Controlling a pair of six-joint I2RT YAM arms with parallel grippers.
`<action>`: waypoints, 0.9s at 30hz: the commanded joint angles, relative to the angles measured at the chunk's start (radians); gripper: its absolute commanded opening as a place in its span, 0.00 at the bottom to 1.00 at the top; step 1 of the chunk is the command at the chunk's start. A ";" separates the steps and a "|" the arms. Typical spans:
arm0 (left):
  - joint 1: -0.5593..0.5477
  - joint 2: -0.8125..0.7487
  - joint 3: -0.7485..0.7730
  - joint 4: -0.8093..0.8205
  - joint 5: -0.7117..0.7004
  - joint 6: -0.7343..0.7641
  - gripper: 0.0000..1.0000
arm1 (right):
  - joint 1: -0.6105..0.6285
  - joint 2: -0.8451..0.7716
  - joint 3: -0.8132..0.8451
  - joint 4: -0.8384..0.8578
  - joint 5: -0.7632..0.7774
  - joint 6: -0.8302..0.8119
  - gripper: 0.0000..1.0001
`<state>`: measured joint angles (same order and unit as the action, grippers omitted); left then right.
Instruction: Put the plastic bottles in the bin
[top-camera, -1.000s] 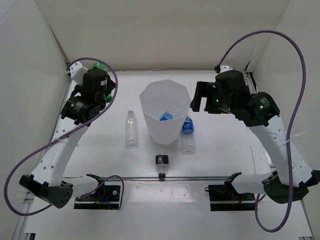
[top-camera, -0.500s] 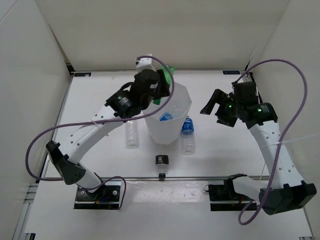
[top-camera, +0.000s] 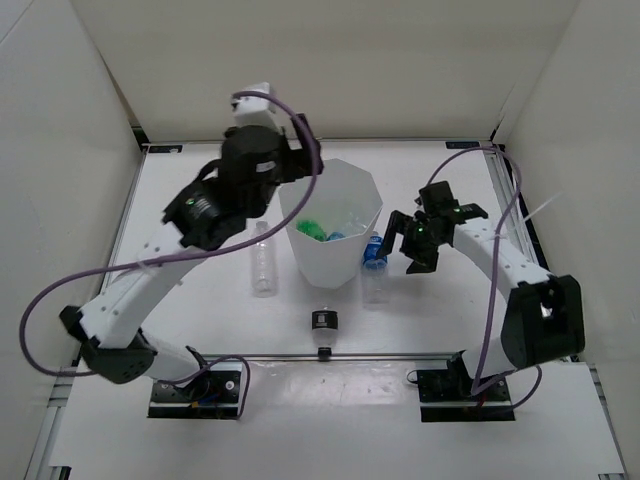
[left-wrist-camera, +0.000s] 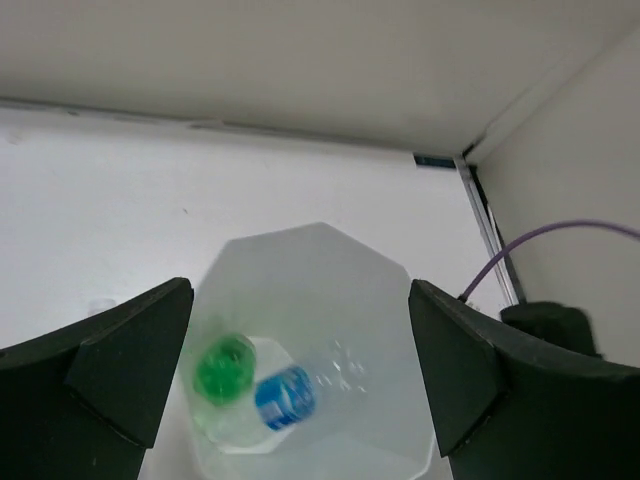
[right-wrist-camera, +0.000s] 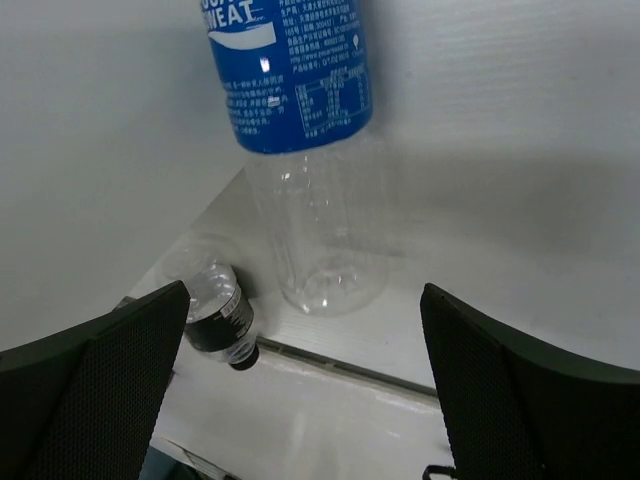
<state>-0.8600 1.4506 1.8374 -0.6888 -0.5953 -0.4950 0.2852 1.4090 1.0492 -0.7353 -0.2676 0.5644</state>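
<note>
Top view, step in hand: two bottles are in the bin (top-camera: 340, 163), a green bottle (top-camera: 308, 228) and a blue-label bottle inside (top-camera: 333, 236). Three are left on the table (top-camera: 200, 200).
Top view, left gripper (top-camera: 298, 165): above the bin's far-left rim, jaws wide apart, holding nothing.
Top view, right gripper (top-camera: 398, 245): jaws apart, just beside the blue-label bottle on the table (top-camera: 376, 288), which lies against the bin's right side.
Top view, others: the plain clear bottle (top-camera: 263, 260) lies left of the bin. The short black-label bottle (top-camera: 322, 321) lies in front of it.
Left wrist view: both fingers spread, with the bin mouth and its two bottles below.
Right wrist view: the blue-label bottle lies ahead between the open fingers, not yet gripped, with the short bottle near its base.
Next move, judged: close the right jaws across that bottle's body.
Obstruction, judged: the bin wall crowds its far side.
</note>
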 joint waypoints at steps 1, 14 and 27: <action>0.030 -0.142 -0.001 -0.032 -0.102 0.067 1.00 | 0.028 0.077 -0.002 0.095 -0.002 -0.040 1.00; 0.217 -0.407 -0.573 -0.354 -0.218 -0.398 1.00 | 0.008 0.420 0.120 0.117 -0.001 -0.106 0.63; 0.386 -0.411 -0.843 -0.138 -0.078 -0.461 1.00 | -0.051 -0.145 0.403 -0.174 0.130 0.021 0.34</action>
<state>-0.5079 1.0012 1.0161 -0.9176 -0.7300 -0.9371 0.2142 1.3705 1.2648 -0.8551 -0.1585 0.5301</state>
